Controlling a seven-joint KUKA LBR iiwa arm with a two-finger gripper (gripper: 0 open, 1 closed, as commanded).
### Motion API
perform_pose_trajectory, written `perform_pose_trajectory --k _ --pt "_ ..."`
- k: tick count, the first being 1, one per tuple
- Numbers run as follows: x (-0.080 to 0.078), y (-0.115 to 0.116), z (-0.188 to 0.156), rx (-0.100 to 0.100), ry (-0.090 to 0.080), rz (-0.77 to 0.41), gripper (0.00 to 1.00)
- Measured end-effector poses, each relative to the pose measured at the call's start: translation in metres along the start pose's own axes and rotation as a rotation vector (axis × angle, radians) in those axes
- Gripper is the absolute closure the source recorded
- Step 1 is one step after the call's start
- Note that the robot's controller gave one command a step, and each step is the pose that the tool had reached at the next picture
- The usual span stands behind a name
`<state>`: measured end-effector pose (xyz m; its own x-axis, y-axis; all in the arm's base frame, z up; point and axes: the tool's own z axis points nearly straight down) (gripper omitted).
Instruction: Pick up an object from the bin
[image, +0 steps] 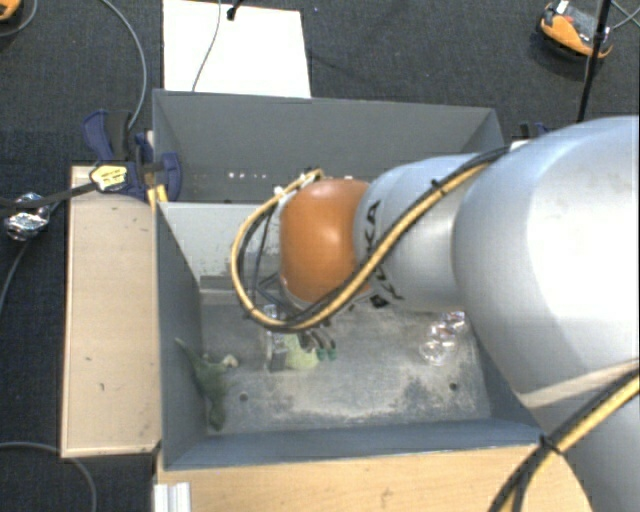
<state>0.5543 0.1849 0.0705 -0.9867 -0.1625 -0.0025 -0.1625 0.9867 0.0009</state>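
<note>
Arm (520, 260): bulky and silver-grey, it enters from the right, with black "KUKA" lettering near the wrist and a yellow-black cable (420, 205) along it.
Bin (330, 135): grey metal with a scuffed, pale bottom, standing on a pale wooden board.
Orange cover (318, 240): rounded, on the wrist, over the bin's left-middle.
Gripper (294, 347): low under the cover, right at a pale yellow-green lump (300, 360); whether it is parted or closed is hidden.
Green toy figure (212, 380): in the front left corner, apart from the gripper.
Clear thing (440, 338): on the right side, beside the arm.
</note>
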Motion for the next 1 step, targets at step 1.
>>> perform_pose_trajectory --k 1 --pt "0.0169 0.0204 -0.0202 0.002 0.004 0.071 1.0"
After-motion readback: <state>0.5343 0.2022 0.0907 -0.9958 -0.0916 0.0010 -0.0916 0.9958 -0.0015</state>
